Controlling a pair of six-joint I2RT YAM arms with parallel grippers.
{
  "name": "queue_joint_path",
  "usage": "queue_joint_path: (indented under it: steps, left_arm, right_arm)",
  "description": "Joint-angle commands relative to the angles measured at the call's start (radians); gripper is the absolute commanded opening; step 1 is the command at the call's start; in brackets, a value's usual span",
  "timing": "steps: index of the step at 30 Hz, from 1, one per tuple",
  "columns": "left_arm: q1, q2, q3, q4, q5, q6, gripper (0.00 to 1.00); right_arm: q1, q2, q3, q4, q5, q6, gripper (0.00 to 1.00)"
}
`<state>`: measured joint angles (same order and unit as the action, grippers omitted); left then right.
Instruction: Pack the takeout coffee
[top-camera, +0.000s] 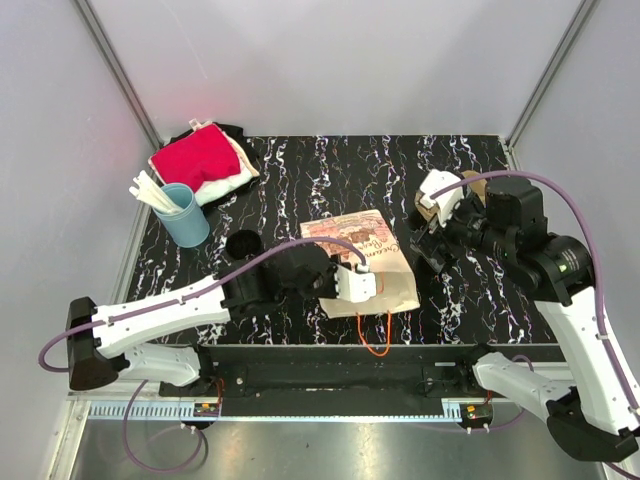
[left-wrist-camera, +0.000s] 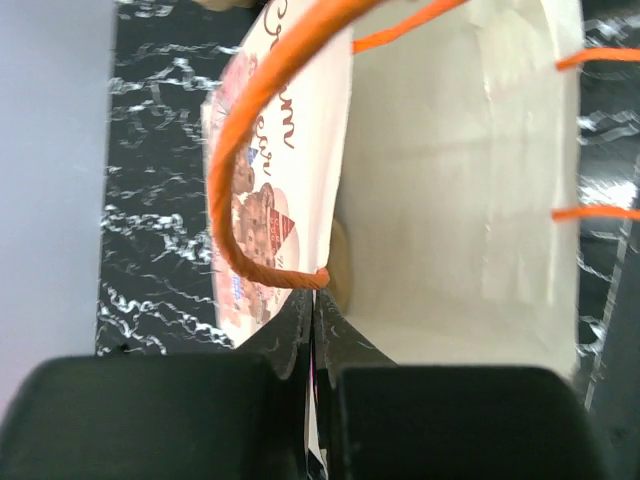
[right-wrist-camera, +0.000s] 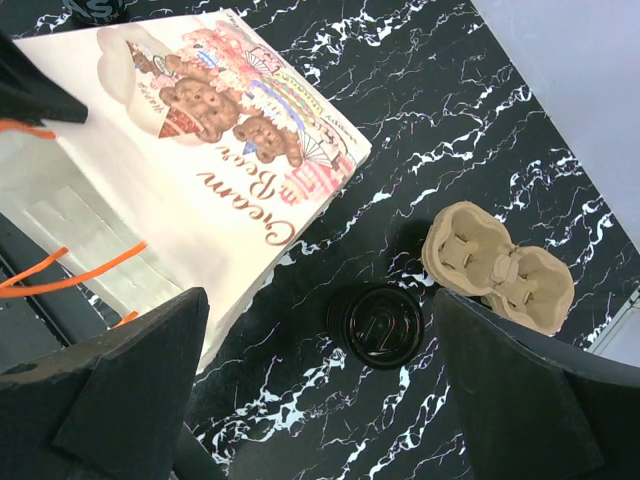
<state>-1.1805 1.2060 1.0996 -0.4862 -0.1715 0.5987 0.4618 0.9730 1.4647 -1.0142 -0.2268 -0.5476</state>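
Note:
A printed paper bag (top-camera: 365, 262) with orange handles (top-camera: 373, 338) lies on its side mid-table, mouth toward the arms. My left gripper (top-camera: 363, 281) is shut on the edge of its upper wall (left-wrist-camera: 316, 310), holding the mouth open so the white inside (left-wrist-camera: 460, 200) shows. A black lidded coffee cup (right-wrist-camera: 388, 325) stands on the marble top just right of the bag (right-wrist-camera: 190, 170). My right gripper (right-wrist-camera: 325, 400) hangs above that cup, open, with nothing between its fingers. A cardboard cup carrier (right-wrist-camera: 497, 268) lies beside the cup.
A second black cup (top-camera: 243, 243) stands left of the bag, by my left arm. Further left is a blue cup of white sticks (top-camera: 185, 213); a pile of red and white cloths (top-camera: 205, 160) sits at the back left. The carrier (top-camera: 474, 184) peeks out behind my right wrist.

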Motion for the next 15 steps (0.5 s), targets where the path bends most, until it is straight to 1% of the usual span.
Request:
queue_joint_path:
  steps: [1,4,8,10,12,13,14,15]
  left_arm:
    - [-0.036,-0.003,-0.018,-0.006,0.026,0.045,0.0]
    - [-0.039,0.007,-0.006,0.011,-0.002,0.041,0.0]
    - [-0.034,0.017,0.022,0.047,-0.072,0.015,0.0]
    - [-0.025,0.023,0.051,0.051,-0.079,-0.002,0.0]
    - [0.005,0.035,0.092,0.054,-0.071,-0.02,0.0]
    - [0.022,0.043,0.109,0.072,-0.101,-0.051,0.0]
    - [0.085,0.068,0.133,0.081,-0.109,-0.069,0.0]
    - [0.131,0.091,0.204,0.068,-0.103,-0.124,0.0]
  right_arm:
    - [-0.006,-0.033,-0.02,0.032,0.006,-0.017,1.0]
    - [-0.008,-0.033,-0.023,0.029,0.003,-0.017,1.0]
    - [-0.009,-0.027,-0.009,0.029,0.0,-0.015,1.0]
    - [-0.009,-0.019,0.005,0.029,-0.003,-0.009,1.0]
    - [-0.009,-0.008,0.016,0.037,-0.002,0.003,1.0]
    - [-0.008,-0.002,0.029,0.04,0.001,0.008,1.0]
    - [-0.008,0.006,0.035,0.045,0.004,0.014,1.0]
    - [-0.009,0.009,0.042,0.049,0.009,0.024,1.0]
